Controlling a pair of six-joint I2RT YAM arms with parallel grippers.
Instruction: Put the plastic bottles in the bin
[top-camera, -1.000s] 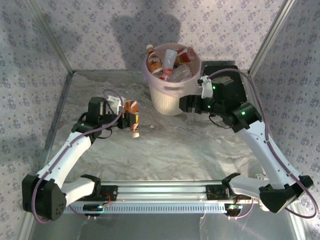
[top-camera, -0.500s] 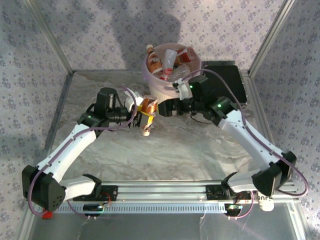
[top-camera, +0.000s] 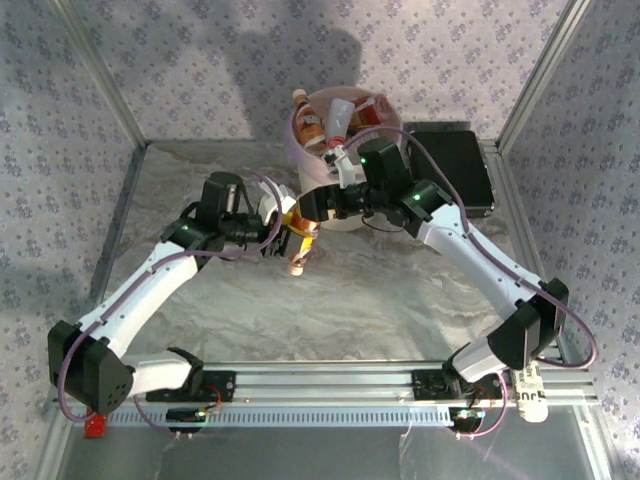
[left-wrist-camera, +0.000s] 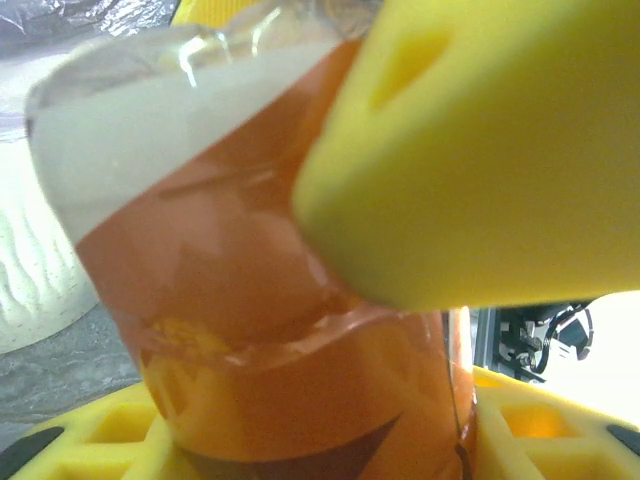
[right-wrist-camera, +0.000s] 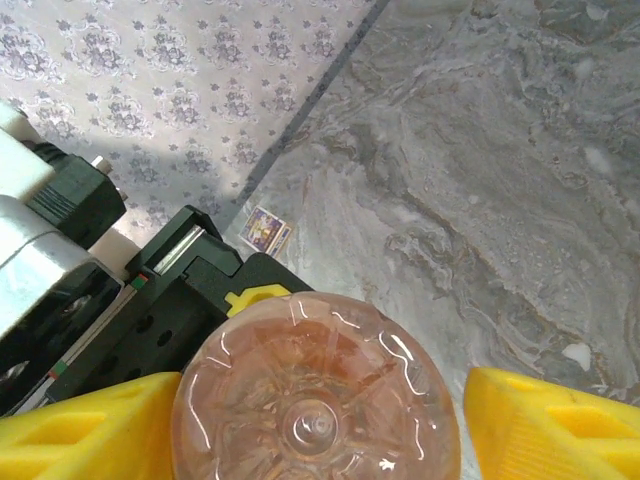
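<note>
An amber plastic bottle (top-camera: 296, 240) with a white cap hangs tilted, cap down, just left of the bin (top-camera: 397, 125). My left gripper (top-camera: 288, 228) is shut on its body; the orange bottle (left-wrist-camera: 250, 330) is pressed between the yellow pads (left-wrist-camera: 480, 150). My right gripper (top-camera: 309, 205) reaches in from the right at the bottle's upper end. Its yellow fingers (right-wrist-camera: 540, 420) stand open on either side of the bottle's base (right-wrist-camera: 315, 400), with a small gap on the right side. Several bottles (top-camera: 330, 120) lie inside the pale ribbed bin.
A flat black case (top-camera: 455, 165) lies right of the bin. Patterned walls close in the back and both sides. The rail with the arm bases (top-camera: 320, 385) runs along the near edge. A small red thing (top-camera: 95, 427) sits at the near left corner.
The left gripper carried the amber bottle right and slightly back, toward the bin. The right gripper swung left from beside the bin to the bottle's base.
</note>
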